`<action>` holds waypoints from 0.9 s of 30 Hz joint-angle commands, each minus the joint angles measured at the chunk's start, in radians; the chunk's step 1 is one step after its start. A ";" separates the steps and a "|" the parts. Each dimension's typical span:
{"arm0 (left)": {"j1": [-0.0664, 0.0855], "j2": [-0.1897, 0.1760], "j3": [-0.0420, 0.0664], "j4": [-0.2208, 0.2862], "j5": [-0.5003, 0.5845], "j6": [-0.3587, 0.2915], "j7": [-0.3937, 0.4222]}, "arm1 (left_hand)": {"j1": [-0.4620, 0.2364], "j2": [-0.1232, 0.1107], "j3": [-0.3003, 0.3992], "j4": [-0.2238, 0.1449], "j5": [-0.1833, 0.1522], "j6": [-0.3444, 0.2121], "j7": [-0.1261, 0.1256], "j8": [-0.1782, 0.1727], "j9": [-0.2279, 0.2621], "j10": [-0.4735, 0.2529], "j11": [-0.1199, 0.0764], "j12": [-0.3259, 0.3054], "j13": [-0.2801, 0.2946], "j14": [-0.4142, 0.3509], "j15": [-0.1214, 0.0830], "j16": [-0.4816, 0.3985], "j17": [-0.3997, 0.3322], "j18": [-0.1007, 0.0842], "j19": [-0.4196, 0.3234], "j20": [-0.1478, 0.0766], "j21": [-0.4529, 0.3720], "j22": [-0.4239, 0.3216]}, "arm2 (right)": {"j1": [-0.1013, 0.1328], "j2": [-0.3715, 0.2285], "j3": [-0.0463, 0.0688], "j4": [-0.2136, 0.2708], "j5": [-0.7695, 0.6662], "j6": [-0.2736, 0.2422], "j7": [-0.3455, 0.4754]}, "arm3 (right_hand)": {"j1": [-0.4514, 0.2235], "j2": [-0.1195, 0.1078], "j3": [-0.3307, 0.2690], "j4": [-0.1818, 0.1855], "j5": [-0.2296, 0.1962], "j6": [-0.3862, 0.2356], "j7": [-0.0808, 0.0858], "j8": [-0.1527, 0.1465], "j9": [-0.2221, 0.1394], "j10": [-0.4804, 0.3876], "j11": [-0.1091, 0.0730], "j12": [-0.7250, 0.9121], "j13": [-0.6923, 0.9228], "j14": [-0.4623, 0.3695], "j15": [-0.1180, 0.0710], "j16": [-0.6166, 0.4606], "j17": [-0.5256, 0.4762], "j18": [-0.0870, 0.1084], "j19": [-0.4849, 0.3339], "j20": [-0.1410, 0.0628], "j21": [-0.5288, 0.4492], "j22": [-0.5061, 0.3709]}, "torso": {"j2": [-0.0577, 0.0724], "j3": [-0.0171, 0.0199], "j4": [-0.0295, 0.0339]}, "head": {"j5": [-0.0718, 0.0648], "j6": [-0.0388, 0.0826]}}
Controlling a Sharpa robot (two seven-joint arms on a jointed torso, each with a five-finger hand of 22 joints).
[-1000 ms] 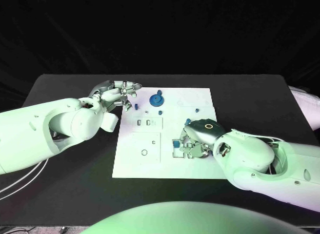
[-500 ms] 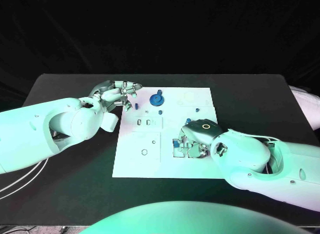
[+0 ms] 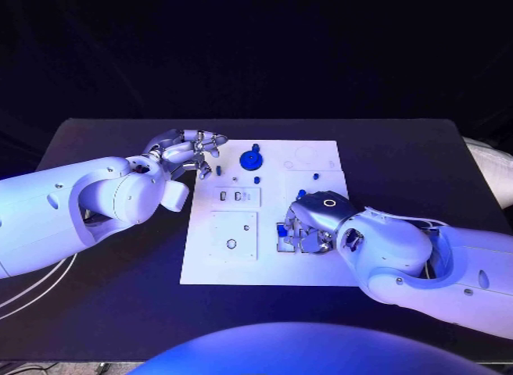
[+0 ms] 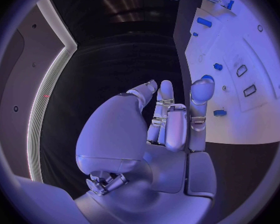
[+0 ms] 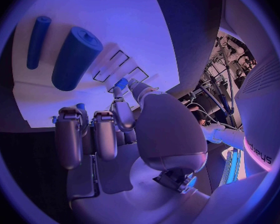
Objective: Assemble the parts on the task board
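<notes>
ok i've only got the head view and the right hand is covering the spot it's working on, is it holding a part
Observer: The right wrist view shows a small blue part at a fingertip of the right hand. I cannot tell whether it is pinched.
Operator: anything else near those fingers
Observer: A thick blue cylinder and a thinner blue peg sit side by side on the task board, beyond the fingertips.
Operator: and the left hand, got anything
Observer: No. In the left wrist view the left hand has nothing in its palm or fingers.
</notes>
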 commanded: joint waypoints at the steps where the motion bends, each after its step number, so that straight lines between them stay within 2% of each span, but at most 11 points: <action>1: -0.001 0.001 0.001 0.001 -0.010 0.019 -0.002 | 0.009 0.001 -0.005 0.000 -0.001 -0.001 0.006 -0.005 -0.001 -0.007 0.002 0.000 -0.001 0.000 0.005 -0.007 0.024 0.011 -0.003 0.002 -0.005 -0.001 | 0.000 0.006 0.000 -0.008 -0.007 0.015 -0.006 | 0.003 -0.008 0.003 0.001 -0.004 -0.011 -0.001 -0.006 -0.002 -0.001 0.007 -0.004 0.000 0.082 0.000 0.002 0.155 -0.008 0.008 0.004 0.006 0.044 | 0.001 -0.0004 0.0002 | 0.001 0.000; 8: -0.001 0.001 0.001 0.002 -0.014 0.021 -0.007 | 0.012 0.003 -0.006 -0.002 -0.001 0.000 0.006 -0.005 -0.003 -0.007 0.002 0.001 -0.003 0.000 0.005 -0.006 0.024 0.011 -0.002 0.002 -0.006 -0.002 | 0.000 0.016 0.000 -0.022 0.007 0.040 -0.001 | 0.007 -0.009 0.005 0.000 -0.004 -0.015 -0.001 -0.006 -0.002 -0.002 0.006 -0.004 0.000 0.082 0.000 0.002 0.155 -0.008 0.008 0.004 0.006 0.045 | 0.000 -0.0007 0.0003 | -0.001 0.000; 19: -0.001 0.001 0.000 0.000 -0.017 0.025 -0.014 | 0.016 0.004 -0.007 -0.004 -0.001 0.001 0.006 -0.005 -0.005 -0.007 0.002 0.002 -0.005 0.000 0.005 -0.007 0.023 0.011 -0.002 0.002 -0.008 -0.003 | 0.000 0.012 0.000 -0.013 0.020 0.058 0.018 | 0.017 -0.008 0.011 -0.005 -0.004 -0.006 -0.003 0.000 0.001 0.000 0.005 0.001 0.003 0.083 -0.001 0.003 0.157 -0.008 0.010 0.004 0.008 0.049 | -0.001 -0.0002 -0.0014 | 0.001 0.000; 27: -0.001 0.002 0.000 0.000 -0.020 0.028 -0.016 | 0.017 0.005 -0.007 -0.005 -0.001 0.002 0.006 -0.004 -0.006 -0.007 0.002 0.002 -0.005 0.000 0.005 -0.007 0.023 0.011 -0.002 0.002 -0.008 -0.003 | 0.000 0.008 0.000 -0.015 0.038 0.100 0.026 | 0.025 -0.009 0.015 -0.010 -0.005 0.001 -0.005 0.001 0.002 0.000 0.004 -0.001 0.002 0.082 -0.002 0.003 0.157 -0.008 0.009 0.004 0.008 0.048 | -0.001 -0.0007 -0.0006 | -0.001 0.000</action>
